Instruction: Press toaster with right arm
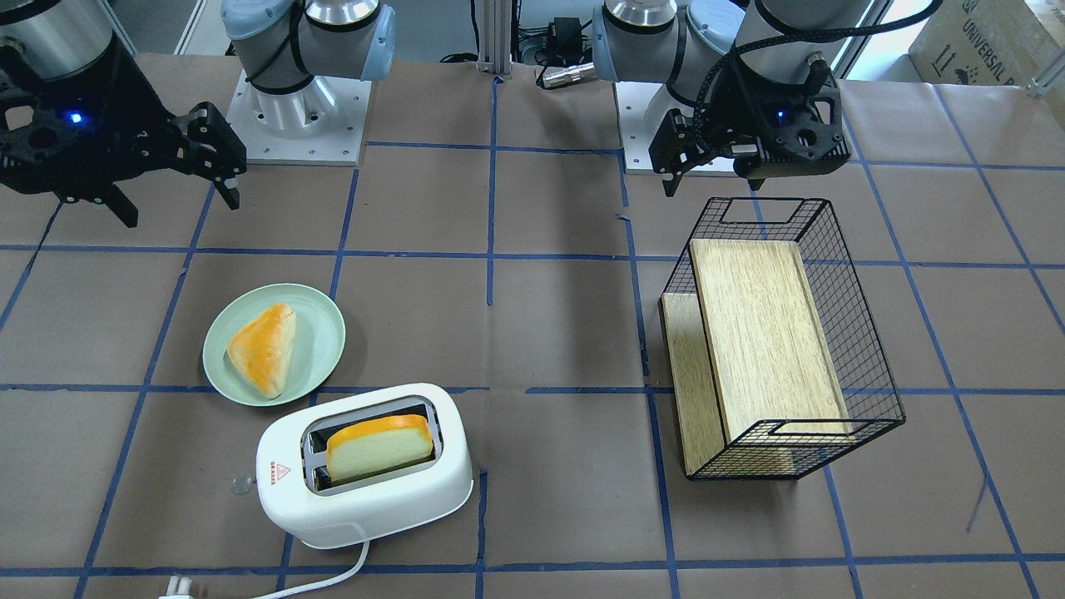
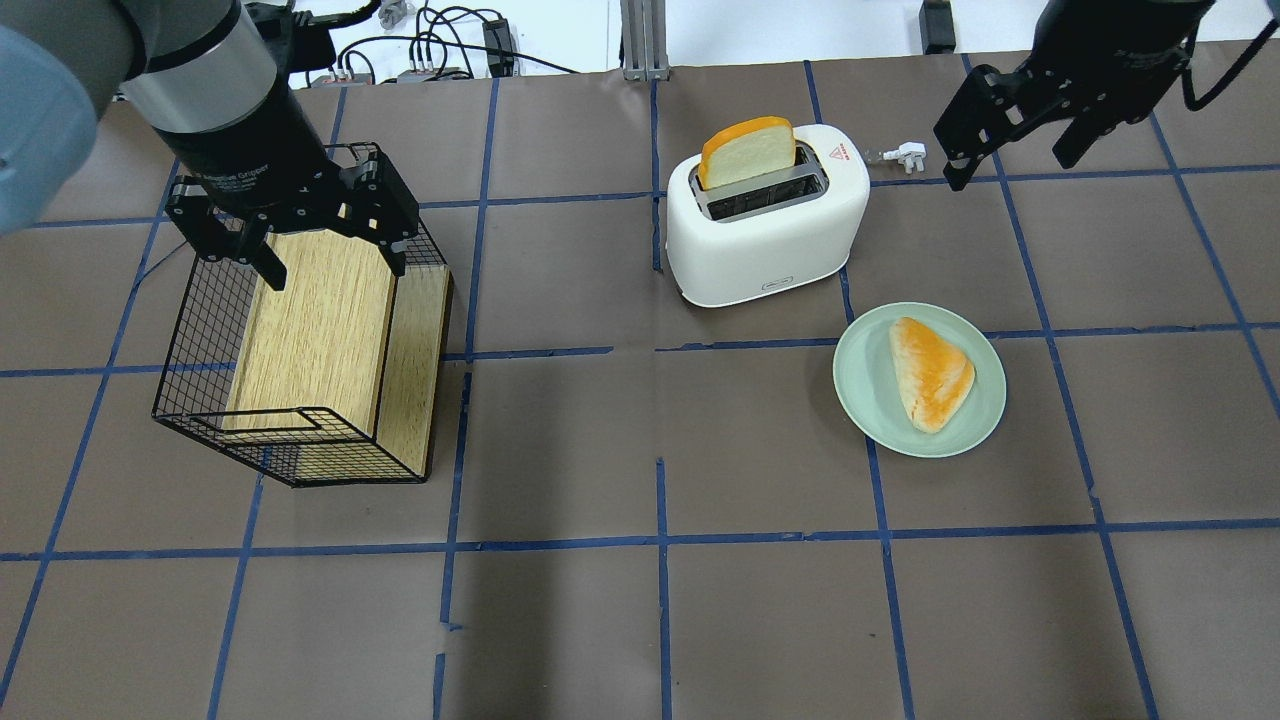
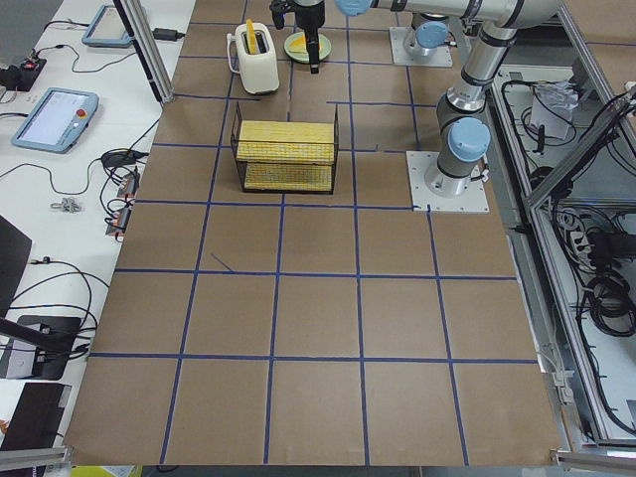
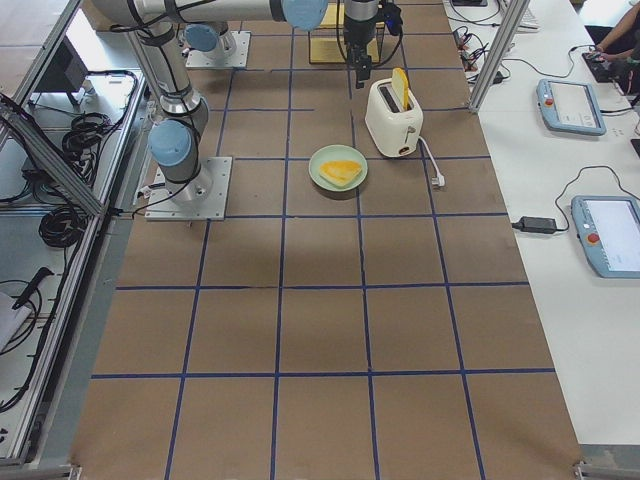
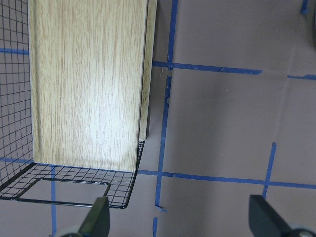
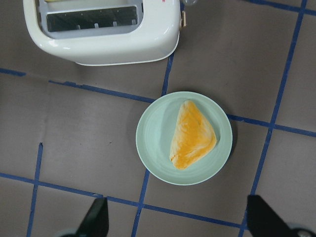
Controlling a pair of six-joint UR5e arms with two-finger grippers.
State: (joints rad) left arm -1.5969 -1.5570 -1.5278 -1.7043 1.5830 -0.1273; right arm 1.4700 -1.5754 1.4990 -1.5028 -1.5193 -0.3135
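Note:
The white two-slot toaster (image 1: 366, 499) stands near the table's far edge, and one slot holds a slice of bread (image 1: 378, 449) that sticks up. It also shows in the overhead view (image 2: 770, 240) and the right wrist view (image 6: 103, 44). My right gripper (image 2: 1007, 170) is open and empty. It hangs in the air to the right of the toaster, apart from it, above the plate side (image 1: 180, 210). My left gripper (image 2: 335, 272) is open and empty over the wire basket (image 2: 190, 340).
A green plate (image 2: 870, 390) with a triangular bun (image 2: 930, 372) lies beside the toaster, below the right wrist (image 6: 153, 138). The black wire basket (image 1: 865, 358) holds a wooden board (image 1: 765, 333). The toaster's cord and plug (image 2: 905, 155) lie by the far edge.

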